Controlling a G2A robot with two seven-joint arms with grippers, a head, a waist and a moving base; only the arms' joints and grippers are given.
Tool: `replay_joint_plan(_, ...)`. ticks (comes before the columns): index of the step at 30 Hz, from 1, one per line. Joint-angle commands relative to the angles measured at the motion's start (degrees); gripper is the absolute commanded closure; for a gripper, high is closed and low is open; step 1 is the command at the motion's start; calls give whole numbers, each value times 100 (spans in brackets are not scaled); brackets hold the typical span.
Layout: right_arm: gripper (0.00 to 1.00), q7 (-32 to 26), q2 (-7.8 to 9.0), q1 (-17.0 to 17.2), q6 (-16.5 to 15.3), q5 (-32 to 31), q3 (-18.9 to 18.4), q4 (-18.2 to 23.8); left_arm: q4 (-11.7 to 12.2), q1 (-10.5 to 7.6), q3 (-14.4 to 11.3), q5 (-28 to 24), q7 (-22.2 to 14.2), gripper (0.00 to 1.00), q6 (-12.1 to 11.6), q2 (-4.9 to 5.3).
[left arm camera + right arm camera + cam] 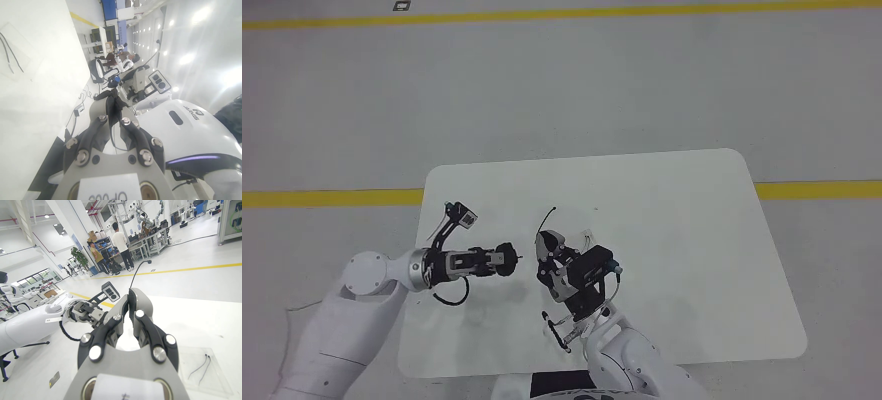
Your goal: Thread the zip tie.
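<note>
Thin black plastic zip tie (135,275): smooth, slightly glossy, flexible-looking strap. Right gripper (129,296): matt grey fingers that may be metal or plastic, faced with ribbed black rubbery pads (132,300), with dull black link bars joined by polished silver metal pins. Left gripper (113,100): the same matt grey body, black bars and shiny metal rivets. White rounded-corner table (692,250): smooth matt top. Clear plastic sheet (198,353): glossy and see-through, lying on the table. Two spare dark plastic ties (200,366) lie on it. White left arm cover (28,323): smooth, glossy plastic.
</note>
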State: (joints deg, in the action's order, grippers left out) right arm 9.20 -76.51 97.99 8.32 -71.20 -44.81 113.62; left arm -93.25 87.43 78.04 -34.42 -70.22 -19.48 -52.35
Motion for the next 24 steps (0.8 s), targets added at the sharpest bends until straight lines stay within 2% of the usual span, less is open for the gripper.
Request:
replay_joint_plan(1, 100, 0, 0, 0, 0, 0, 0, 0, -83, 52, -27, 223, 235, 100, 0, -32)
replay_joint_plan(5, 100, 0, 0, 0, 0, 0, 0, 0, -199, 123, -35, 441, 674, 100, 0, -122)
replay_joint_plan(12, 100, 0, 0, 0, 0, 0, 0, 0, -318, 162, 20, 609, 969, 100, 0, -294)
replay_joint_plan(16, 100, 0, 0, 0, 0, 0, 0, 0, -326, 171, 101, 566, 991, 100, 0, -398)
replay_joint_plan(19, 100, 0, 0, 0, 0, 0, 0, 0, -321, 167, 158, 467, 864, 100, 0, -476)
replay_joint_plan(24, 100, 0, 0, 0, 0, 0, 0, 0, -321, 167, 158, 467, 864, 100, 0, -476)
